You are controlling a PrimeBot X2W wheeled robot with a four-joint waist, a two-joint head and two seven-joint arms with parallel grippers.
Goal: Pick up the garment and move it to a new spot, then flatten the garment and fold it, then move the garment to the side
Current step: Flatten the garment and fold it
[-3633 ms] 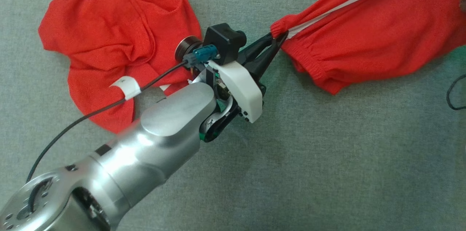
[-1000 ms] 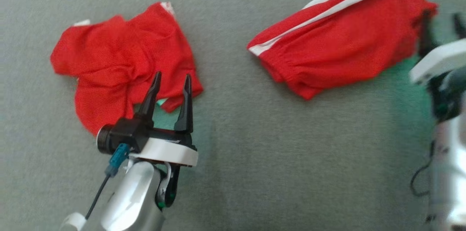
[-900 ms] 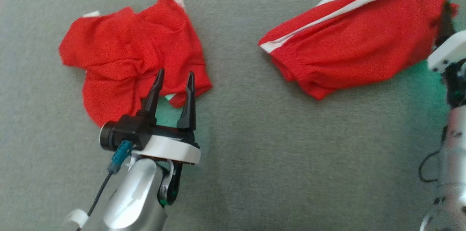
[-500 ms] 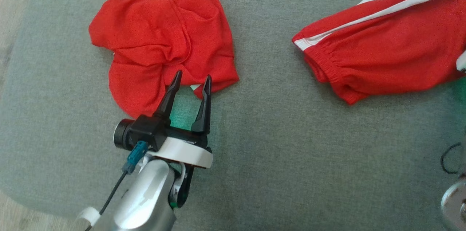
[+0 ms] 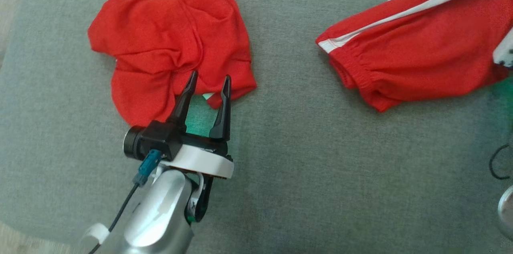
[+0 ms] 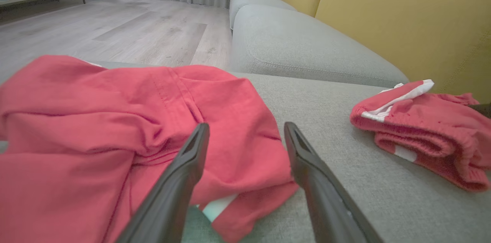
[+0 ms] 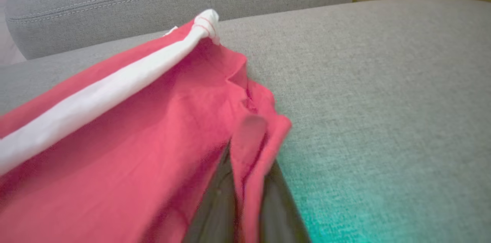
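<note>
Garment (image 5: 417,57), red with white stripe, its edge pinched in my right pincer (image 7: 248,158), my left pincer (image 5: 211,77) wide, tips at crumpled red cloth (image 5: 160,45), grey cushion (image 5: 320,166) beneath.

soft, even light covers the grey cushion (image 5: 320,174), bright enough for clear colour. a faint shadow lies on the cushion beside the left gripper (image 5: 211,74), and a green cast tints it between those fingers and again on its right side. close to the right wrist lens, the striped shorts (image 7: 153,128) blur.
</note>
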